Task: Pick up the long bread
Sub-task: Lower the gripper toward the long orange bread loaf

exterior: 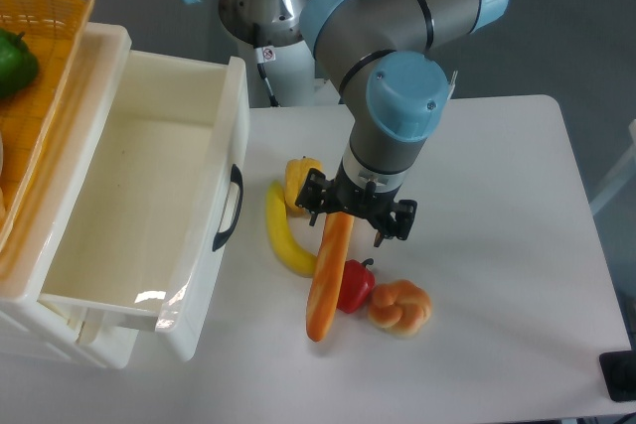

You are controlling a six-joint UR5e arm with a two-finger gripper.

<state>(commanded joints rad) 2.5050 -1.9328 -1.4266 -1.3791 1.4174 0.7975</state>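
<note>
The long bread (328,280) is a slim orange-brown stick lying nearly upright in the picture at the table's middle. Its lower end is by the red pepper (356,285) and its upper end reaches under my gripper (350,217). The gripper points down over that upper end. Its dark fingers (396,222) stand wide apart on either side of the bread, clearly wider than the bread, so it is open. I cannot see any contact between fingers and bread.
A curved yellow banana (286,240) lies just left of the bread, with a yellow pepper (301,181) behind it. A knotted golden bun (400,306) sits right of the red pepper. A white open drawer (234,196) and a wicker basket (60,37) stand at left.
</note>
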